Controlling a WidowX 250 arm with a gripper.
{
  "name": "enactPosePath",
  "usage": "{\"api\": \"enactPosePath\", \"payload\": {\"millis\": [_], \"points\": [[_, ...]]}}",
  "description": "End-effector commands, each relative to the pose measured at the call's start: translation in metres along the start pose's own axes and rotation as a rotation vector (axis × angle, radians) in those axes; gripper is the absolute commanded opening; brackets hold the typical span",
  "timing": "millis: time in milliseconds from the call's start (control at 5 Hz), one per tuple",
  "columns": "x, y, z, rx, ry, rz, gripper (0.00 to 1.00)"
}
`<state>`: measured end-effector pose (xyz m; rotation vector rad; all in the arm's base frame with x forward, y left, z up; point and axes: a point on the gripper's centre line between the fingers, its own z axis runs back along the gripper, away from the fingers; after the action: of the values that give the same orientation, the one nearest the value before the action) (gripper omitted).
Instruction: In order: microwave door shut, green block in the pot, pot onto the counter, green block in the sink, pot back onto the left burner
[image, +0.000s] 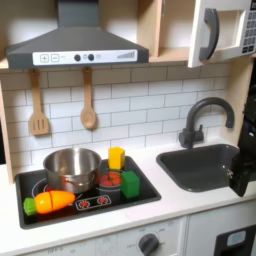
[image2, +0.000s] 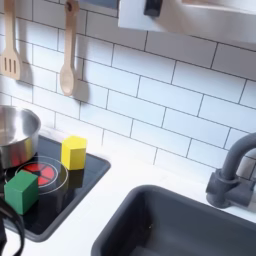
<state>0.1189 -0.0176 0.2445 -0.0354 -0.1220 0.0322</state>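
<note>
The microwave door (image: 222, 35) is at the first exterior view's top right, its dark handle (image: 210, 35) upright; I cannot tell whether it sits fully flush. The steel pot (image: 72, 168) (image2: 14, 135) stands on the left burner of the black cooktop (image: 148, 190). The green block (image: 131, 184) (image2: 22, 190) rests on the cooktop by the right burner (image2: 46, 175), apart from the pot. The grey sink (image: 200, 165) (image2: 190, 225) holds nothing visible. My gripper (image: 243, 172) is a dark shape at the first exterior view's right edge, beside the sink; its fingers are unclear.
A yellow block (image: 117, 157) (image2: 74, 152) stands behind the green one. An orange carrot (image: 52, 202) lies at the cooktop's front left. The faucet (image: 205, 115) (image2: 235, 175) arches over the sink. Wooden utensils (image: 88, 100) hang on the tiled wall. White counter (image: 190, 208) runs along the front.
</note>
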Motion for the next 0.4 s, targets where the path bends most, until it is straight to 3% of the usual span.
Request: {"api": "enactPosePath", "payload": {"millis": [0,200], "points": [[0.0,0.0,0.0,0.0,0.0,0.002,1.0],[0.013,0.01,-0.007,0.018,-0.002,0.017,1.0]]}}
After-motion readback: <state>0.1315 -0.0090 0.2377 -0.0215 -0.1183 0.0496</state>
